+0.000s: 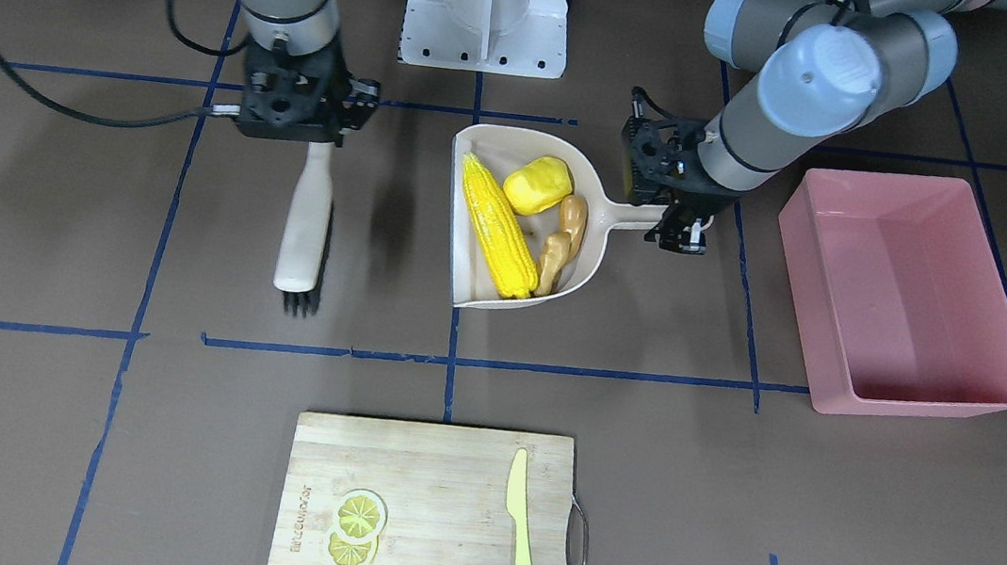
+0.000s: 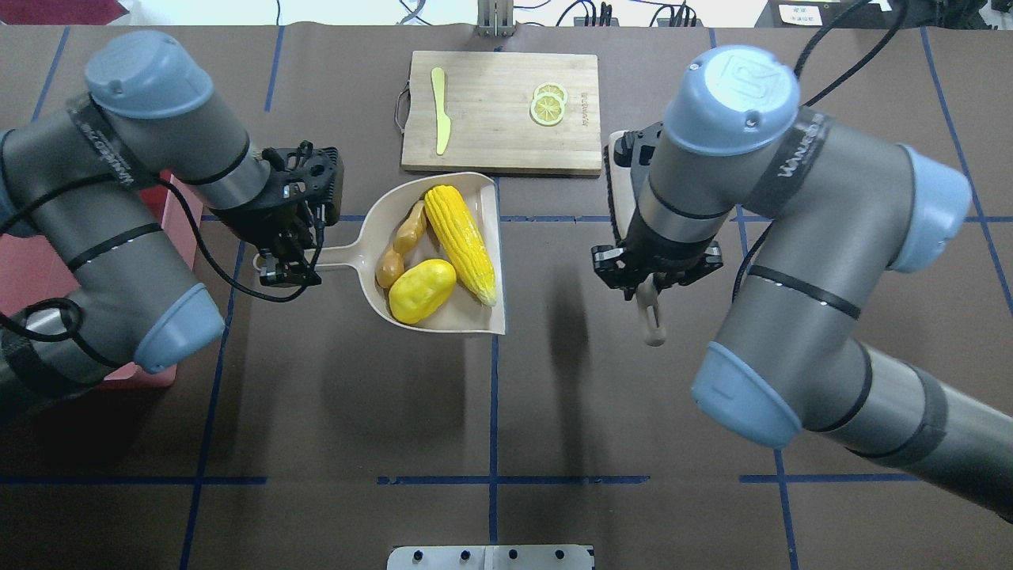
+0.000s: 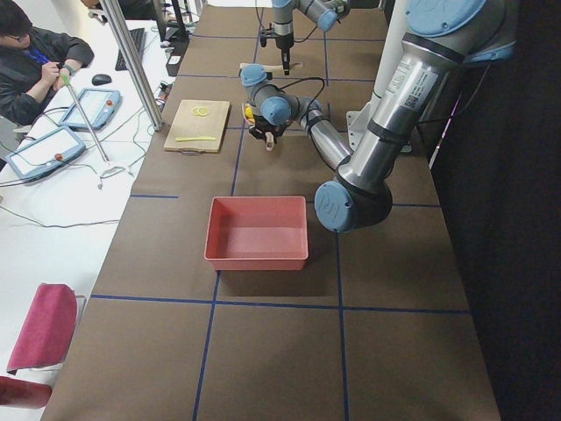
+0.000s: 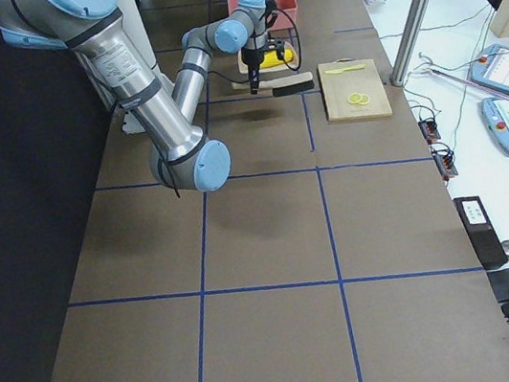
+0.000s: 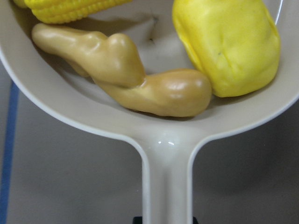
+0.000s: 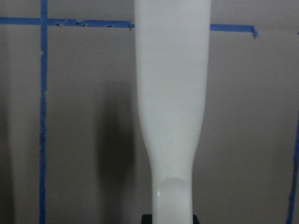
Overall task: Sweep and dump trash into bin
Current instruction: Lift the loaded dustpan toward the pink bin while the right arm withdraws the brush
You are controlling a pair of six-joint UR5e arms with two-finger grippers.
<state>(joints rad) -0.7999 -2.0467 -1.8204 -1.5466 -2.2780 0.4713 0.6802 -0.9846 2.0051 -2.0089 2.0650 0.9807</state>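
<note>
Overhead exterior, table (image 2: 316, 412): brown sheet taped into blue squares. Both arms are over it, and the left arm hides most of the bin in this view.
Bin (image 1: 902, 281): pink tub on the robot's left. Nothing in it. It sits well apart from the pan, out past the left gripper.
Board (image 1: 423, 491): on the operators' side, near neither gripper.
Pan (image 1: 470, 269): mid-table, with all three bits of trash inside. The open lip faces away from the bin. It is lifted off the table.
Brush (image 1: 306, 222): clear of the pan. Its shadow falls off to one side, so I judge it is held above the table.
Corn (image 1: 499, 225): lies along the lip, nearest the way out.
Left gripper (image 1: 684, 235): clamped on the end of the pan's handle.
Right gripper (image 2: 650, 286): clamped on the brush handle, with the handle tip poking out behind.
Lump (image 1: 536, 185): at the back wall, touching the corn.
Ginger (image 1: 565, 237): in the throat by the handle.
Stage: sweeping looks done and the dump is left.
Risk, spill: any forward tilt during the carry and the corn rolls off the lip first.
Risk, grip: the load sits far from the handle end, so the pan could droop or twist between the fingers.
Risk, tip-out: the corn is long. A pour too near the bin's rim could leave it bridging the rim or send it onto the table.
Risk, arm: the bin sits under the left elbow, so a tight swing could nudge it.
</note>
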